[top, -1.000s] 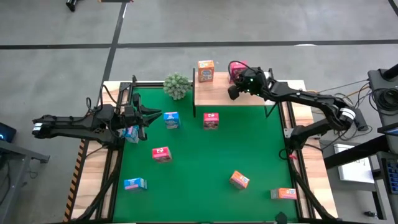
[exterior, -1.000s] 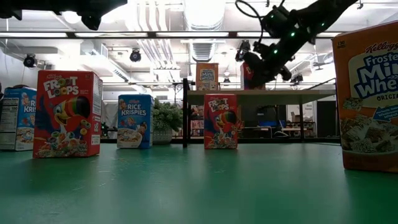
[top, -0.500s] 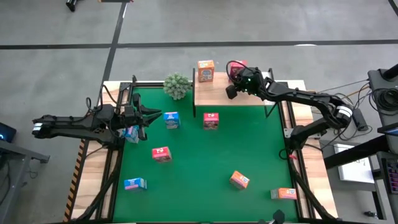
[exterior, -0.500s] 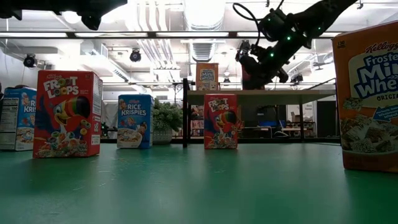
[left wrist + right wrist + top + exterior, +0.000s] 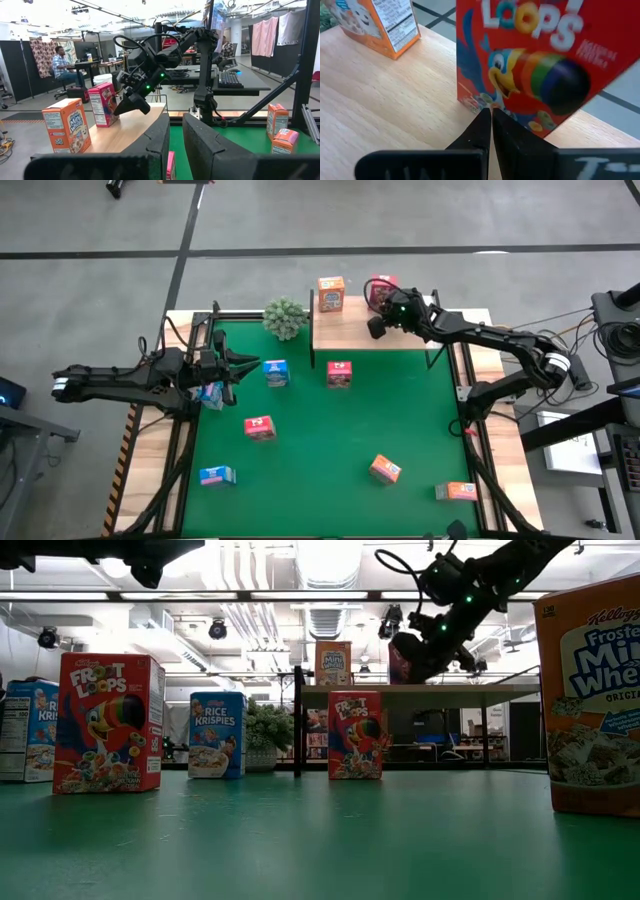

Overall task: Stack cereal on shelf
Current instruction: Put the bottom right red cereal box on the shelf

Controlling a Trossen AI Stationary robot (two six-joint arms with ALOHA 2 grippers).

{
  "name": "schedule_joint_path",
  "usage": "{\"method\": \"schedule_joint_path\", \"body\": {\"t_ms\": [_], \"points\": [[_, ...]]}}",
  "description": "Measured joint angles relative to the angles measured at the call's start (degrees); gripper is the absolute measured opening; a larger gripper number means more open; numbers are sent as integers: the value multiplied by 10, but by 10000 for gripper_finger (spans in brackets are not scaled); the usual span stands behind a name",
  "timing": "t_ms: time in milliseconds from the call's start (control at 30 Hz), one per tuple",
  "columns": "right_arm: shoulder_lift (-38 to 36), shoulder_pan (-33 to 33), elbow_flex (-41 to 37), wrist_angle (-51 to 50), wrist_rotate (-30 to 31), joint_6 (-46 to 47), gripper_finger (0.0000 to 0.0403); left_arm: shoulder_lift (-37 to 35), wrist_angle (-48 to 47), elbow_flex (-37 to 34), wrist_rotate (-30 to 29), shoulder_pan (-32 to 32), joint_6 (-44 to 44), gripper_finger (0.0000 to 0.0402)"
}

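Right gripper [image 5: 375, 326] poking at a cereal box on the shelf [image 5: 350, 330]

Reaching over the shelf, its closed, empty fingertips are nearing the red Froot Loops box [image 5: 535, 55], whose top is cut off. An orange Mini-Wheats box [image 5: 331, 293] is standing nearby. The left gripper [image 5: 222, 370] is waiting beside the shelf, above a partly hidden blue box [image 5: 211, 393].

- Bright, even light from ceiling fixtures [image 5: 325, 560], glaring white in the low view
- Soft, faint shadows on the green table [image 5: 330, 430]
- Red box [image 5: 540, 55] blurs close to the right wrist camera
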Motion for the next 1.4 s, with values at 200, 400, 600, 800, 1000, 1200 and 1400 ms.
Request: {"method": "schedule_joint_path", "body": {"t_ms": [200,400,600,800,1000,1200,1400], "points": [[0,2,0,-40,-1,4,8,0,0,0,0,0,0,37],[-1,-1,0,-92,26,23,9,0,-2,0,0,0,0,37],[-1,-17,2,-73,60,11,9,0,-4,0,0,0,0,37],[-1,-16,2,-49,55,9,9,0,-4,0,0,0,3,37],[-1,-15,2,-45,31,17,9,0,-4,0,0,0,4,37],[-1,-15,2,-41,-1,33,9,0,-4,0,0,0,9,37],[-4,-15,2,-41,0,35,9,0,-5,0,0,0,9,37]]}}
